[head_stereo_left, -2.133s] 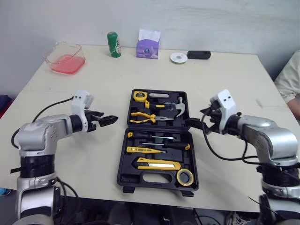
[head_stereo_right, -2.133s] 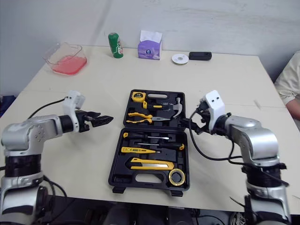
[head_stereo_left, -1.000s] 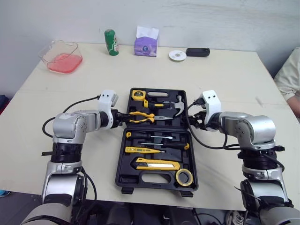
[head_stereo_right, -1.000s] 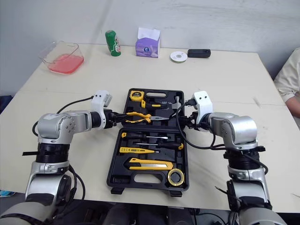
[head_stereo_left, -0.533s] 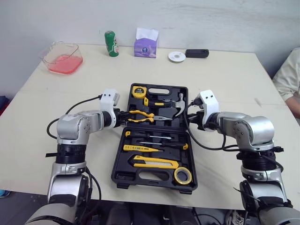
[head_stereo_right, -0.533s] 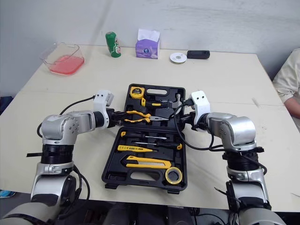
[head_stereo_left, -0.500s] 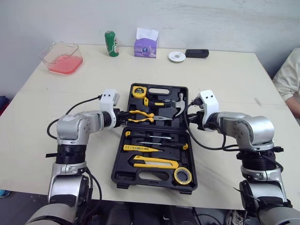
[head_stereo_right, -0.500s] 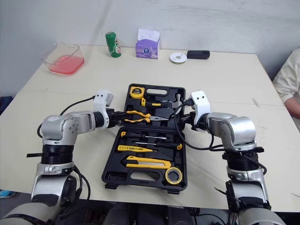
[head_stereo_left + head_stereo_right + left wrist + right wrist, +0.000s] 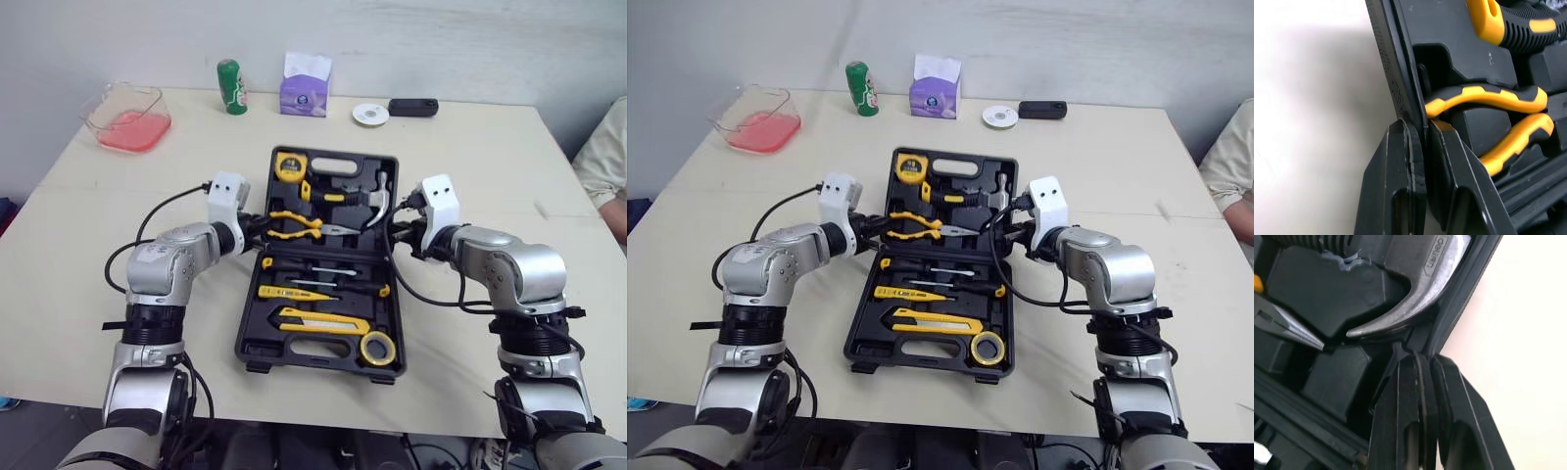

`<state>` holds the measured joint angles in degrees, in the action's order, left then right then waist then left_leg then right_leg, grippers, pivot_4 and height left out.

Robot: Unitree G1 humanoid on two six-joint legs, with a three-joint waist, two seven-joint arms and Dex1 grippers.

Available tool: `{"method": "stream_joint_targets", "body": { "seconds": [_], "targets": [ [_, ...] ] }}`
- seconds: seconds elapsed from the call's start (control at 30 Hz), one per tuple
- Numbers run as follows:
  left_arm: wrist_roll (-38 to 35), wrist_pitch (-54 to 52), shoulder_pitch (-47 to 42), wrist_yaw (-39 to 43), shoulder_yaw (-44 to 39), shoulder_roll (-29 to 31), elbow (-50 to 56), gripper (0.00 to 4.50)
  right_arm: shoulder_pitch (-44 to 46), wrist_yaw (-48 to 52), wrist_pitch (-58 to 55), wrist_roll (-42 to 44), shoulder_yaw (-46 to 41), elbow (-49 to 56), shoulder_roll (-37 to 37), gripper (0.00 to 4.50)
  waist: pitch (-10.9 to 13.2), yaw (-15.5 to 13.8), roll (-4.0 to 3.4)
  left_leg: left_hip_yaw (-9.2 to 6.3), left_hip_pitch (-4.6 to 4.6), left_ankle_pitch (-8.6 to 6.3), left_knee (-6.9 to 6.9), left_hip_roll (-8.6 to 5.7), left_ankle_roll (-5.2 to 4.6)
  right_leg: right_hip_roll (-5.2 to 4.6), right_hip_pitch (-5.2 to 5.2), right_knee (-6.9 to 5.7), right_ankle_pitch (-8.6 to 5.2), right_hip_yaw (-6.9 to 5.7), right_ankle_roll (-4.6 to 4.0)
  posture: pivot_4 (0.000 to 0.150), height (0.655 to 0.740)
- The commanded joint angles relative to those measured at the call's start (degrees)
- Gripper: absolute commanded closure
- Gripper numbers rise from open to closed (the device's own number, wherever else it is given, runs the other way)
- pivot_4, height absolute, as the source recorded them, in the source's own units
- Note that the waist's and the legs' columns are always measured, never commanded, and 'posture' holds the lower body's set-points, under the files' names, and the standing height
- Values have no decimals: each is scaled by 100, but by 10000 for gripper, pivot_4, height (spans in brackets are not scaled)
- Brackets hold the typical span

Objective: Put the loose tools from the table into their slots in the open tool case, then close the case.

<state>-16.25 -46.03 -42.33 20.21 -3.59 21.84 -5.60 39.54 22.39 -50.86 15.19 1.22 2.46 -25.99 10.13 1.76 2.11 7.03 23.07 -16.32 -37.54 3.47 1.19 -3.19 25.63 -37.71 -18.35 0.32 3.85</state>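
Open tool case (image 9: 315,351) lies mid-worktop (image 9: 470,157); the left gripper (image 9: 257,227) has its jaws clenched on the lid's (image 9: 343,165) left wall, the right gripper (image 9: 400,230) on its right wall, with the hinge running crosswise between them.

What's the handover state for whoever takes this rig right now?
Left gripper: shut on the lid at its left side wall, beside the pliers handles.
Right gripper: shut on the lid's right side wall, by the hammer head.
Tool case: open on the table. Tape measure, hammer and pliers sit in the lid. Screwdrivers, utility knife and tape roll sit in the near half.
Done: every tool I can see is slotted.
Left: swing the lid over the near half and close it, probably with both arms together.
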Motion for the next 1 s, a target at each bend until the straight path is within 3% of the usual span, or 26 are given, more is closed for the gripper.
{"method": "stream_joint_targets", "body": {
  "seconds": [0.03,0.23,0.4,0.5,0.57,0.67,0.73,0.77,0.83,0.87,0.97,1.0],
  "targets": [
    [446,1453,-194,448,290,260,47,44975,52,162,1856,-802,302,125,-424,45000,2,-6,-2,2,14,3,-1,0,2,0,13,-2,0,-1,0,1500,7244],
    [762,2705,373,378,298,211,-226,44975,-708,131,4462,-1843,807,-260,-792,45000,3,-14,-4,17,18,-5,25,7,-7,4,13,16,1,-15,3,1500,7244],
    [1099,3242,1351,404,411,467,392,44975,-1439,-142,6289,-2591,915,-608,-1145,45000,2,-1,-4,35,-1,-12,28,10,-15,5,1,25,1,-11,7,1500,7244],
    [491,2663,1919,637,-145,698,1270,32646,-1891,220,6664,-2081,505,-107,-1331,33484,3,1,-4,42,-27,-13,18,10,-12,6,-15,25,0,4,7,1500,7244],
    [-188,1911,2262,801,-719,920,1905,23420,-2161,569,6500,-1477,22,590,-1566,23016,19,9,0,53,-50,-11,18,12,-9,12,-25,13,1,8,7,1500,7244],
    [-1166,872,3012,1448,-1485,1568,2683,10467,-2963,1783,5399,-194,-485,1636,-2335,8356,30,18,-3,50,-71,-9,16,12,-6,13,-33,-14,3,19,3,1500,7244],
    [-1713,372,3615,1948,-2055,2034,2990,1917,-3547,2412,4759,425,-973,2017,-2859,8050,33,17,-6,31,-110,-12,19,21,-4,19,-88,0,2,19,-5,1500,7244],
    [-1949,144,3886,2170,-2312,2245,3078,902,-3794,2664,4493,677,-1213,2143,-3071,8050,35,17,-4,15,-149,-28,31,23,-14,20,-134,19,-1,14,-12,1500,7244],
    [-2126,-4,4907,3087,-3194,2789,2888,902,-4765,3413,3776,1289,-2113,2186,-3409,8050,35,18,-4,-4,-200,-47,50,31,-12,22,-194,49,-13,-2,-31,1500,7244],
    [-2052,-26,5111,3151,-3401,2962,2601,902,-5093,3589,3463,1539,-2361,2200,-3453,8050,35,14,-3,-14,-208,-57,52,42,-8,30,-210,64,-19,-10,-41,1500,7244],
    [-1814,189,4991,2917,-3308,3069,2155,902,-5440,3715,3039,1817,-2433,2381,-3390,8050,36,-27,-3,-27,-200,-59,45,48,-13,34,-213,78,-30,-18,-62,1500,7244],
    [-1799,259,4857,2850,-3205,3039,2131,902,-5463,3721,3058,1770,-2363,2448,-3342,8050,37,-36,-6,-33,-201,-54,44,46,-18,31,-217,84,-53,-20,-106,1500,7244]
  ]
}}
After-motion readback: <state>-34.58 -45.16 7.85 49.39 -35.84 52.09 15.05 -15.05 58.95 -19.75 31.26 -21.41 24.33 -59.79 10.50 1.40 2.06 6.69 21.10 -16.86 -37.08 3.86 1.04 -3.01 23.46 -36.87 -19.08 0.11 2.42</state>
